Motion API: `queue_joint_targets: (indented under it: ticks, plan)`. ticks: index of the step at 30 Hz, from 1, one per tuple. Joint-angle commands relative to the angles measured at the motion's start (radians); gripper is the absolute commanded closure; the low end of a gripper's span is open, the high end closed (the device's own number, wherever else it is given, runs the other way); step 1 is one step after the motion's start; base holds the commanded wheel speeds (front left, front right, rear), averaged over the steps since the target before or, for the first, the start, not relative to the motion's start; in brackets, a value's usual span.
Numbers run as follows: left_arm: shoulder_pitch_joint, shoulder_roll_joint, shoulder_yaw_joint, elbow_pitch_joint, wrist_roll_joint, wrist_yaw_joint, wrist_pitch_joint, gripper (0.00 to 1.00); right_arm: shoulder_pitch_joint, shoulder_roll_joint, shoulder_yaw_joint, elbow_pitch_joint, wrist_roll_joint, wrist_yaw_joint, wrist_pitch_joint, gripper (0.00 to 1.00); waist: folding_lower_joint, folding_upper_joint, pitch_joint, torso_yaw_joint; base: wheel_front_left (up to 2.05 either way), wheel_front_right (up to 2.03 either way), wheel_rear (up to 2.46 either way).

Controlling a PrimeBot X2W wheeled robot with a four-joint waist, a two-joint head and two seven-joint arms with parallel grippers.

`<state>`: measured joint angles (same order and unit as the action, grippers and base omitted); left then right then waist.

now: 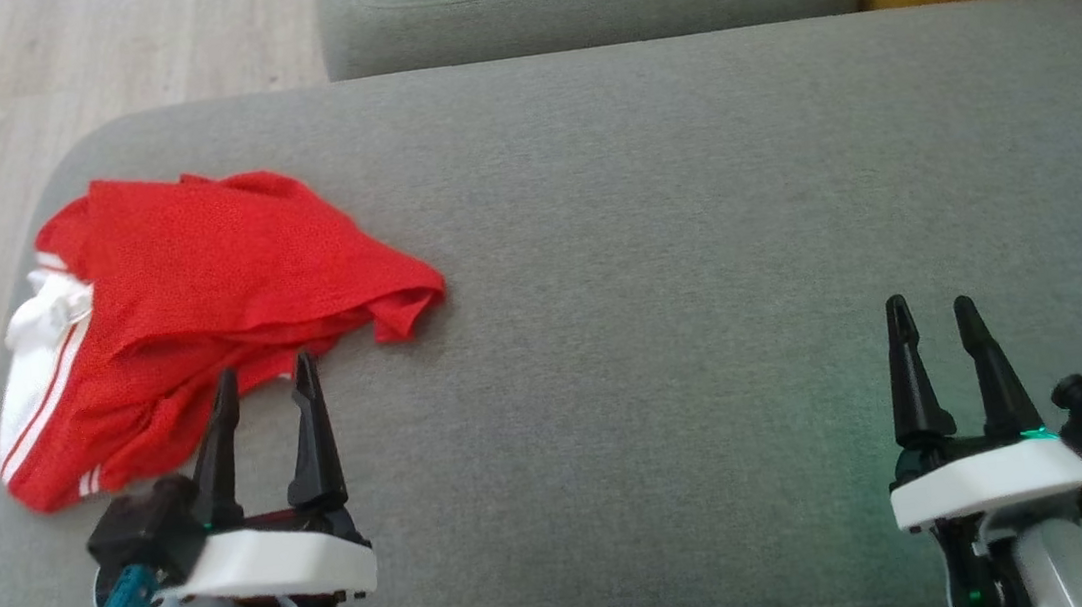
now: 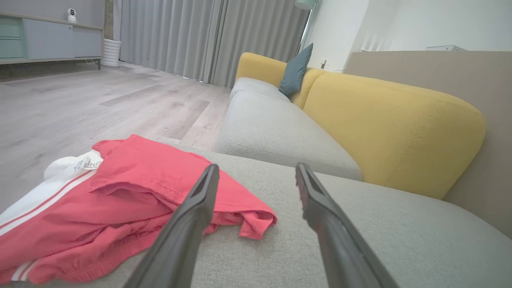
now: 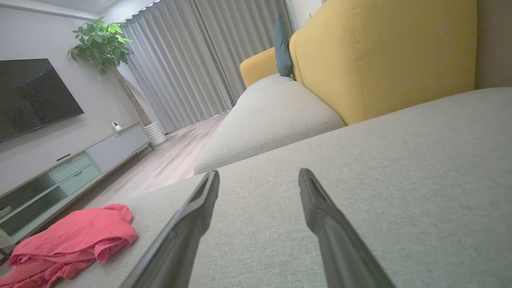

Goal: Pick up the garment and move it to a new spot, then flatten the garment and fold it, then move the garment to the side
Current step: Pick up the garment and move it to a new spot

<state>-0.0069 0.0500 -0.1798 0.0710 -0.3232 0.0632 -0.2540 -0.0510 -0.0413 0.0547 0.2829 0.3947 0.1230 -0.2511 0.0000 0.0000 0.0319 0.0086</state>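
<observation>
- Task item: red garment [image 1: 199,299] with white stripes, crumpled in a heap at the left end of the grey sofa seat [image 1: 694,227], close to its rounded left edge.
- State of left hand [image 1: 265,371]: fingers spread, nothing between them. Tips overlap the heap's near edge in the head view. Contact with the cloth cannot be told.
- State of right hand [image 1: 929,303]: fingers likewise spread and empty, over bare cushion, well apart from the garment.
- Key relation: garment ahead and slightly left of the left hand. Long axis slants from the seat's near left corner toward the far right, ending in a loose folded corner that points to the seat's middle. Left hand plainly nearer, so judged the one suited to the first pick.
- Left wrist view: adds a white label [image 2: 90,163] on the pale lining, and shows one finger crossing the cloth while the other sits over bare cushion.
- Right wrist view: places the garment low at the left, far from the fingers, with much free seat for a new spot.
- Head view: gives the heap's full outline and both hands together.
</observation>
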Motion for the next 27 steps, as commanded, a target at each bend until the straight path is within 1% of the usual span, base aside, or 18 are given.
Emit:
queue_joint_targets:
  ticks: [1, 8, 9, 17, 22, 27]
  plan:
    - [-0.053, 0.0, 0.038, -0.034, 0.0, 0.006, -0.008, 0.0, -0.042, -0.009, 0.028, -0.03, -0.007, 0.008, -0.011, 0.0, 0.0, 0.0, -0.001, 0.027, 0.0, 0.0, 0.0]
    - [-0.055, 0.0, 0.061, -0.043, 0.006, 0.006, -0.008, 0.0, -0.03, -0.009, 0.048, -0.038, -0.011, 0.008, -0.011, 0.0, 0.0, 0.0, 0.004, 0.145, 0.0, 0.0, 0.0]
    - [-0.055, 0.0, 0.061, -0.043, 0.006, 0.006, -0.008, 0.0, -0.03, -0.009, 0.048, -0.038, -0.011, 0.008, -0.011, 0.0, 0.0, 0.0, 0.004, 0.145, 0.0, 0.0, 0.0]
    - [-0.029, 0.0, 0.085, -0.058, 0.016, -0.001, -0.008, 0.0, -0.02, -0.009, 0.079, -0.034, -0.004, 0.008, -0.011, 0.0, 0.0, 0.0, 0.004, 0.283, 0.0, 0.0, 0.0]
    - [-0.004, 0.0, 0.097, -0.064, 0.018, -0.001, -0.008, 0.0, -0.022, -0.009, 0.102, -0.029, 0.009, 0.008, -0.011, 0.0, 0.0, 0.0, 0.004, 0.341, 0.0, 0.0, 0.0]
    - [0.007, 0.0, 0.104, -0.068, 0.022, -0.004, -0.008, 0.0, -0.018, -0.009, 0.127, -0.022, 0.018, 0.008, -0.011, 0.0, 0.0, 0.0, 0.005, 0.377, 0.0, 0.0, 0.0]
